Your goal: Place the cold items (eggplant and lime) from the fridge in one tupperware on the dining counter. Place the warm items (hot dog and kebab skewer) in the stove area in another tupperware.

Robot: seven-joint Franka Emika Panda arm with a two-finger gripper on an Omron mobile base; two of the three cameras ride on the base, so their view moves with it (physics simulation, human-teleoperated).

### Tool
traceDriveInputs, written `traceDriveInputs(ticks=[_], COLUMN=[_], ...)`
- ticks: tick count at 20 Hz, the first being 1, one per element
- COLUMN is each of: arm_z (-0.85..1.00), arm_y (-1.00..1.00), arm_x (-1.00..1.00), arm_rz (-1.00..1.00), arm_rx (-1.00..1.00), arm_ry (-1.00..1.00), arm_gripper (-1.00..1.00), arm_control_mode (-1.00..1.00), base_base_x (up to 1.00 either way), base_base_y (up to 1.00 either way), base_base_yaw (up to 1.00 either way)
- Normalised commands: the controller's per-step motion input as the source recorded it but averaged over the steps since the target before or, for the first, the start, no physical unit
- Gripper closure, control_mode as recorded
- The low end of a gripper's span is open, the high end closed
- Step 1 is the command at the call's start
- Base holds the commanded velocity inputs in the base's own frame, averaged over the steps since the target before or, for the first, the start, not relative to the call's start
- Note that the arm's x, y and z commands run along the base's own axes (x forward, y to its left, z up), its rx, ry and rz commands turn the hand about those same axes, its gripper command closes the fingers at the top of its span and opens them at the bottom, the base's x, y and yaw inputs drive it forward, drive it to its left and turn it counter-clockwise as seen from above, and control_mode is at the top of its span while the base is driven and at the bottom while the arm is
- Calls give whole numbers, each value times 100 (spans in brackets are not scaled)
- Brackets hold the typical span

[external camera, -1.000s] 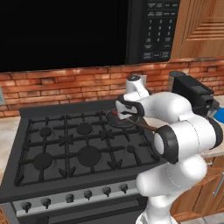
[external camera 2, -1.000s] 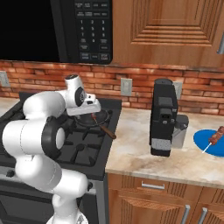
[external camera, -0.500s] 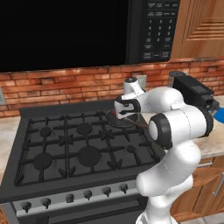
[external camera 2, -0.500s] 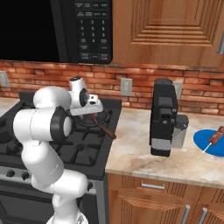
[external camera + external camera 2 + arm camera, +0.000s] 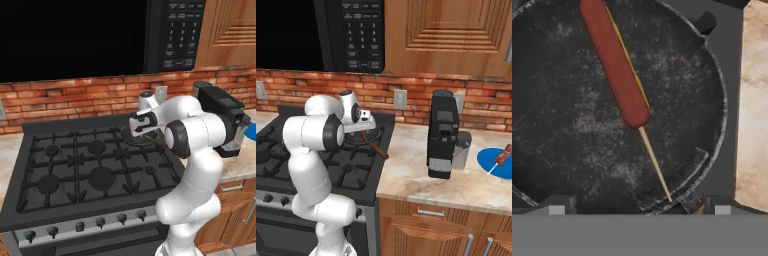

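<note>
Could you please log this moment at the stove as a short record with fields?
location: gas stove under a microwave
pan: dark pan on the rear right burner
hot dog: on a stick, lying in the pan
gripper: open, above the pan, holding nothing
kebab skewer: on a blue plate right of the coffee machine
tupperware: not seen

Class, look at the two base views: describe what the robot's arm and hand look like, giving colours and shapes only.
The arm is built of glossy white, rounded segments with dark grey discs at the joints. Its hand is a small white block with a dark patch on its side. No cables or markings can be made out.
</note>
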Motion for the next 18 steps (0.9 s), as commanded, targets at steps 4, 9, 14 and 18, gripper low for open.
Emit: traceDriveInputs(ticks=[4, 9, 14, 18], arm_z=[-24, -26, -28, -25], arm_y=[0, 0, 3, 2], arm_x=[33, 36, 36, 31], arm_rz=[0, 0, 0, 0], arm_rx=[0, 0, 0, 0], arm_ry=[0, 1, 1, 0], arm_gripper=[-100, -100, -100, -100], arm_control_mode=[-100, -100, -100, -100], base_base_x=[0, 0, 0, 0], base_base_y=[0, 0, 0, 0], base_base_yaw=[0, 0, 0, 0])
